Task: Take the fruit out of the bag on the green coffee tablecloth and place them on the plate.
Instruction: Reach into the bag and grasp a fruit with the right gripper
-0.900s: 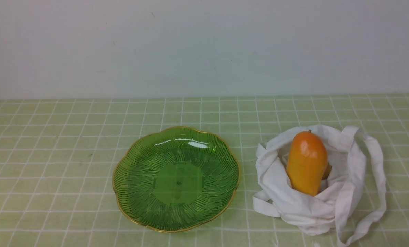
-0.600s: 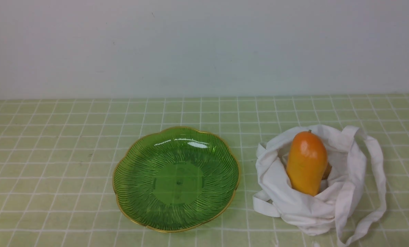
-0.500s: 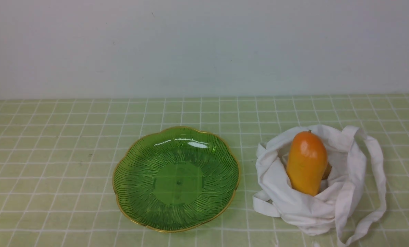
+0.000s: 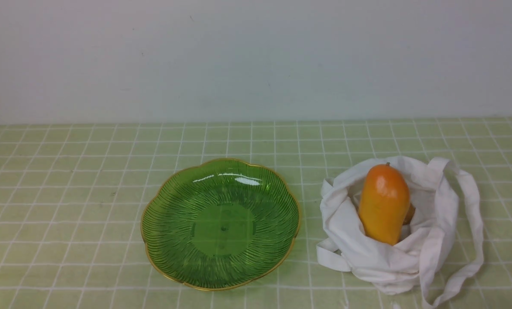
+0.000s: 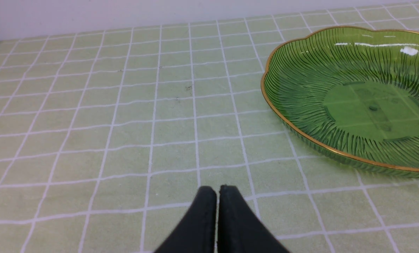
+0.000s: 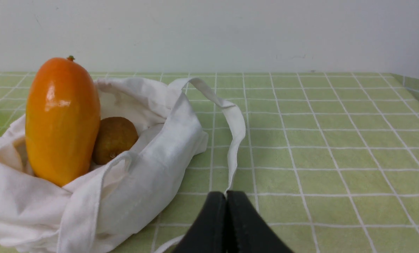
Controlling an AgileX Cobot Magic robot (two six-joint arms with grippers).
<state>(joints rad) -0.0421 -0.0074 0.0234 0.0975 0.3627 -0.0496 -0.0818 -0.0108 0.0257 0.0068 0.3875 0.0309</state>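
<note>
An orange-yellow mango (image 4: 383, 204) stands upright in the open white bag (image 4: 393, 257) at the right of the green tablecloth (image 4: 67, 193). The brown kiwi (image 6: 114, 139) lies in the bag beside the mango (image 6: 61, 119); in the front view only its edge (image 4: 409, 213) shows. The green plate (image 4: 221, 223) stands empty left of the bag. My left gripper (image 5: 217, 189) is shut and empty over bare cloth, left of the plate (image 5: 353, 95). My right gripper (image 6: 226, 195) is shut and empty, near the bag's strap (image 6: 235, 126). Neither gripper shows in the front view.
A pale wall (image 4: 256, 60) runs along the back of the table. The bag's long strap (image 4: 474, 223) loops out to the right and towards the front edge. The tablecloth's right edge (image 6: 416, 88) shows in the right wrist view.
</note>
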